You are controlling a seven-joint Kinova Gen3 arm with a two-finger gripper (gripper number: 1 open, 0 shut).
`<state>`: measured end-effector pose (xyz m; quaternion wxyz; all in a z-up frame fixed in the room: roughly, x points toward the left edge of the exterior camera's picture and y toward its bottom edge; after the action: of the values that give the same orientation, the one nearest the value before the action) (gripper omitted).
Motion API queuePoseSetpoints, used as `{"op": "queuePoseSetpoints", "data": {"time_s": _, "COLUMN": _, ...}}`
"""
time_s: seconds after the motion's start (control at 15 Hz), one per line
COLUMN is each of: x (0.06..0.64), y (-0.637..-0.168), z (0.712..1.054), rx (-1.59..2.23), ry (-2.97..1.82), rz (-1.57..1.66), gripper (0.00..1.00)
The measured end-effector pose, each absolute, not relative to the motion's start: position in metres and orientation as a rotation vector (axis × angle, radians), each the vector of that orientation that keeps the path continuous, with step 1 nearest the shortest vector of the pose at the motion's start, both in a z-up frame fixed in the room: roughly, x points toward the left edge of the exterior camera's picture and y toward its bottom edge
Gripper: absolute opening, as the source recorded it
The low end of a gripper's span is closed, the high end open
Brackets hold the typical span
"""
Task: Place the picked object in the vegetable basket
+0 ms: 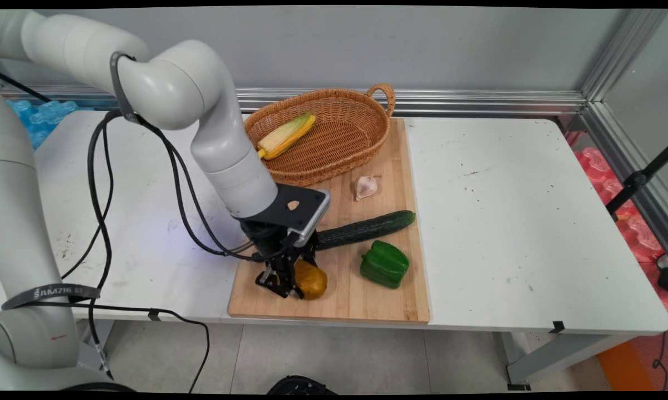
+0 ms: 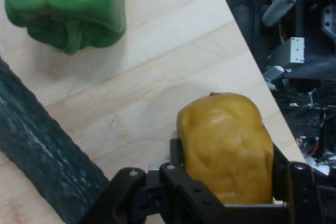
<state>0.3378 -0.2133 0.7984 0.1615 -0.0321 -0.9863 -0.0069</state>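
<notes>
My gripper (image 1: 294,284) is low over the near left part of a wooden cutting board (image 1: 367,300). Its fingers press both sides of a lumpy ochre-yellow vegetable (image 1: 314,280) that rests on the board. In the hand view that vegetable (image 2: 226,129) sits between the two fingers of the gripper (image 2: 227,155), close to the board's edge (image 2: 231,35). A long dark cucumber (image 1: 367,226) lies just behind the gripper, and a green bell pepper (image 1: 385,264) lies to its right. The cucumber (image 2: 37,156) and the pepper (image 2: 65,6) also show in the hand view.
A wicker basket (image 1: 345,150) holding a corn cob (image 1: 286,135) stands on the board's far end. A garlic bulb (image 1: 365,186) lies between basket and cucumber. Black cables (image 1: 98,183) hang from the arm over the table's left side. The white table (image 1: 522,222) stretches to the right.
</notes>
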Motion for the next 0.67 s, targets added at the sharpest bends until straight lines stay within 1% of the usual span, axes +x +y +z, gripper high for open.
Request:
{"op": "queuePoseSetpoints", "data": {"time_s": 0.13, "x": 0.339, "y": -0.213, "z": 0.806, "rx": -0.091, "ry": -2.817, "rz": -0.027, "gripper": 0.0}}
{"op": "queuePoseSetpoints", "data": {"time_s": 0.27, "x": 0.342, "y": -0.213, "z": 0.821, "rx": -0.081, "ry": -2.812, "rz": -0.035, "gripper": 0.0}}
{"op": "queuePoseSetpoints", "data": {"time_s": 0.53, "x": 0.354, "y": -0.216, "z": 0.863, "rx": -0.018, "ry": -2.795, "rz": -0.017, "gripper": 0.0}}
{"op": "queuePoseSetpoints", "data": {"time_s": 0.67, "x": 0.365, "y": -0.222, "z": 0.886, "rx": 0.083, "ry": -2.779, "rz": 0.019, "gripper": 0.0}}
